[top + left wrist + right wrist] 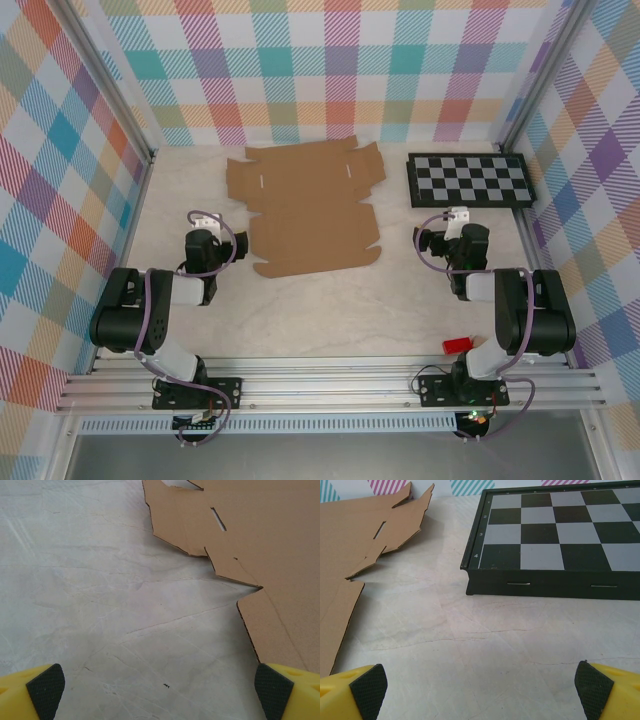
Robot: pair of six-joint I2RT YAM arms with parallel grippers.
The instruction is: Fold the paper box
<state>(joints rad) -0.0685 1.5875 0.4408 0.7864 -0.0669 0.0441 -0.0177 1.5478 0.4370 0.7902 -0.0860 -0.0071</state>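
The box (312, 215) lies flat at 12 o'clock, unfolded. The left end effector (159, 689) and right end effector (480, 689) gape wide, empty; the next move likely means lifting a flap.

Brown paper box (305, 205) lies flat, unfolded, mid-table.
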